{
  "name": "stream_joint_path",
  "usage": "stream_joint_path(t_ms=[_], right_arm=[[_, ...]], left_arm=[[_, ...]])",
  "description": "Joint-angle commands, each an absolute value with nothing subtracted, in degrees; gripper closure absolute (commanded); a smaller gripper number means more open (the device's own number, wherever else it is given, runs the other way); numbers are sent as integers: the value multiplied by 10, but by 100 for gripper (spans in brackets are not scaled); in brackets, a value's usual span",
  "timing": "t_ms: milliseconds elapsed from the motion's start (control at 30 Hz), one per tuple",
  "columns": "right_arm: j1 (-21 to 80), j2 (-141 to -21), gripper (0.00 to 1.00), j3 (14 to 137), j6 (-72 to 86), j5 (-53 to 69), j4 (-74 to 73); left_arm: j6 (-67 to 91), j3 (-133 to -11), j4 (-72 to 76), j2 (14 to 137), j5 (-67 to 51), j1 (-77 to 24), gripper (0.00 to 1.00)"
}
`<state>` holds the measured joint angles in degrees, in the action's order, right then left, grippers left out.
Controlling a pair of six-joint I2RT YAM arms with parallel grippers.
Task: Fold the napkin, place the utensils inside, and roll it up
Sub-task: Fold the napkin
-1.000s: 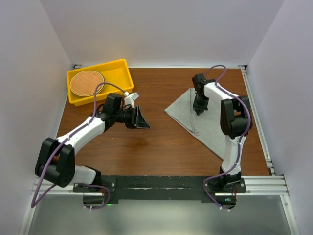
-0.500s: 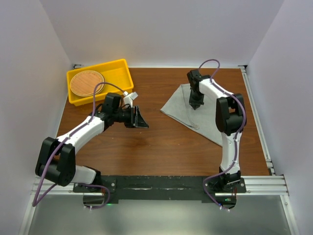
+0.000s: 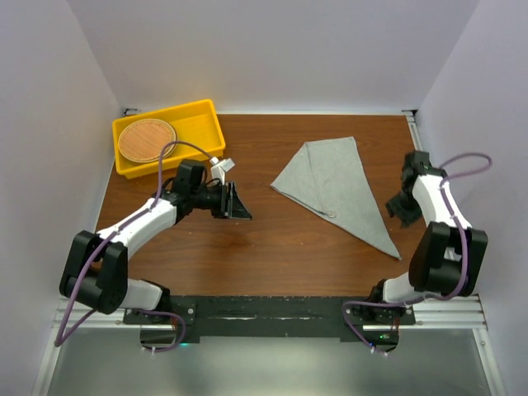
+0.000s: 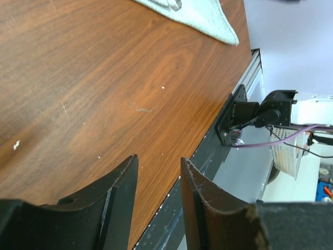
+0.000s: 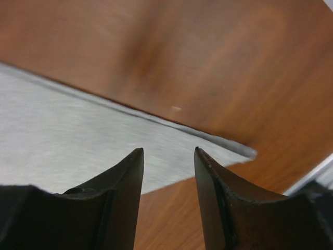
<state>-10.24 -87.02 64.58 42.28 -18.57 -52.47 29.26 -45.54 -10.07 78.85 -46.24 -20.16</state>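
You've got the plain mid-grey soft fabric napkin lying flat on the brown wooden table, right of centre. It's folded into a long triangle. A blunt edge faces the far side, one corner points left, and the longest point runs off toward the near right. The surface is smooth, the edges look lined up, and it's not rolled. About halfway along its lower-left edge you can see the small end of a slim shiny silver metal utensil, a rounded, loop-like bit right at the cloth's edge. The rest is hidden or too thin to make out, so you can't tell which piece of cutlery it is.
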Motion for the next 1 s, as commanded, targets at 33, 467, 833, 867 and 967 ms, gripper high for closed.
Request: stream_joint_path(t_ms=[33,467,833,867,967], right_arm=[[-159,-784,50,523,515,-178,-503],[-209,-702,77,392,647,-242,-510],[-231,-731,63,370,606,-205,-432],[-231,-732,63,368,604,-202,-425],[-234,-743,62,367,599,-201,-409]], left_arm=[[273,-452,-87,785,-480,-218,57],[270,-469,-92,852,-475,-231,57],[257,-488,-123,874,-475,-228,57],[258,-489,-123,875,-476,-228,57],[257,-489,-123,876,-477,-227,57]])
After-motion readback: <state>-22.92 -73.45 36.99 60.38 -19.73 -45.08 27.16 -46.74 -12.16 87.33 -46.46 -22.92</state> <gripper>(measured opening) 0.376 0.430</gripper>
